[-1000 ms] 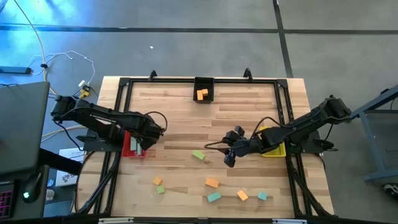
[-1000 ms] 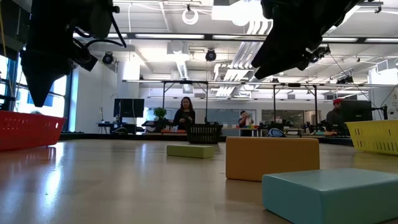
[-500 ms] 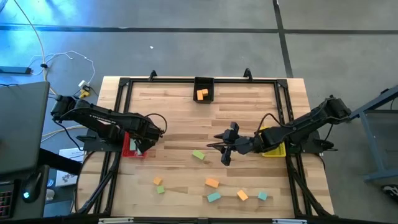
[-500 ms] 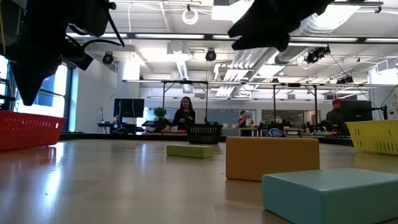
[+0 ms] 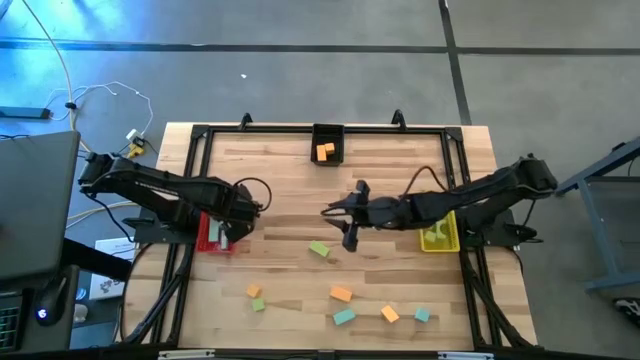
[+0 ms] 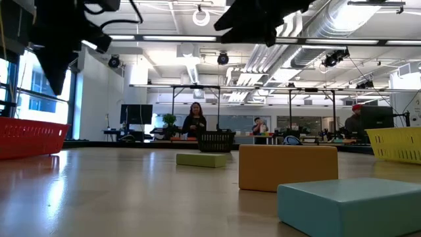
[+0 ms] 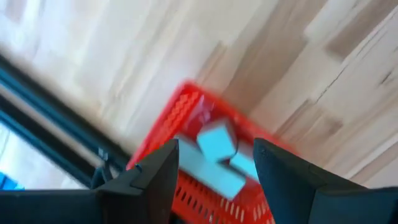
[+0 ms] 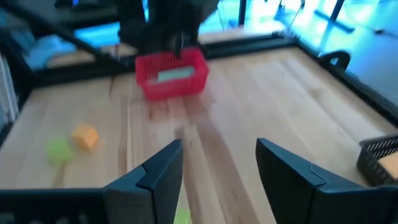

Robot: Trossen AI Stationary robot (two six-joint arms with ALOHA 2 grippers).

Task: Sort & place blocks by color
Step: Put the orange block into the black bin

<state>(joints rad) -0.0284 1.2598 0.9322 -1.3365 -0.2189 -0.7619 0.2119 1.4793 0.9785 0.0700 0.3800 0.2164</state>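
My left hand (image 5: 243, 212) is hovering over the red bin (image 5: 212, 234), fingers spread and empty; teal blocks (image 7: 216, 142) are lying in the bin right below it. My right hand (image 5: 345, 213) is reaching out over the middle of the surface (image 5: 280, 180), fingers parted, grasping nothing, near the yellow-green block (image 5: 319, 249). Other loose blocks are sitting toward the near edge: orange block (image 5: 341, 294), teal block (image 5: 344, 316), a few more beside them. Two orange pieces are in the black bin (image 5: 327, 132); yellow bin (image 5: 441, 238) is at the right edge.

Risk, as I judge it: my right hand is high and offset from the yellow-green block, so dropping straight down could miss it or knock it away. My left hand could clip the red bin wall when pulling out.

Versus a second ago: my right arm is stretched farther toward the surface centre, away from the yellow bin. My left hand is barely shifted. Blocks unmoved.
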